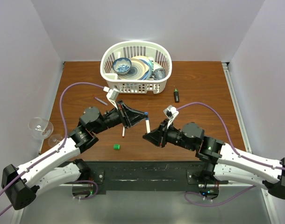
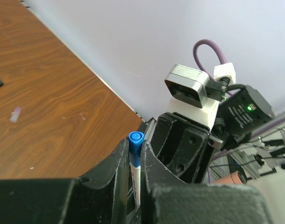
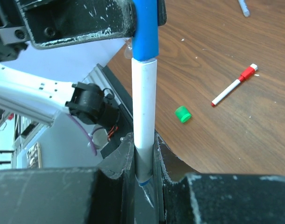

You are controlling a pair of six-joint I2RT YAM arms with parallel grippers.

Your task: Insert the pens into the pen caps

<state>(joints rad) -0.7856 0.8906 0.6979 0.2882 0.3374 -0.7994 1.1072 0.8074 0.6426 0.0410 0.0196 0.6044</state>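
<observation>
Only the top view takes in both arms, meeting tip to tip over the surface [image 1: 208, 84] with a white pen [image 1: 147, 126] bridging them. The wrist views show the grasps. The right gripper [image 3: 145, 144] is clenched on the pen's lower end, and the barrel rises straight out from between its fingers. The left gripper [image 2: 135, 150] is clamped on the blue cap [image 3: 146, 32], which sits over the barrel's far end in line with it. From the left wrist the cap's round end faces the camera between the fingers. The right wrist and top views show clearly what lies on the table nearer the left arm: a stubby green cap [image 3: 182, 114]. Further out is a red-capped pen [image 3: 234, 85], lying flat on a slant with its red cap at the far end. A black marker [image 1: 176, 95] lies well beyond the right gripper, its long axis running away from the arms and its green tip at the far end. Beyond the left gripper stands a white basket [image 1: 133, 86] holding a blue patterned bowl [image 1: 121, 66], stacked plates [image 1: 141, 67] and a cup [image 1: 158, 73].
</observation>
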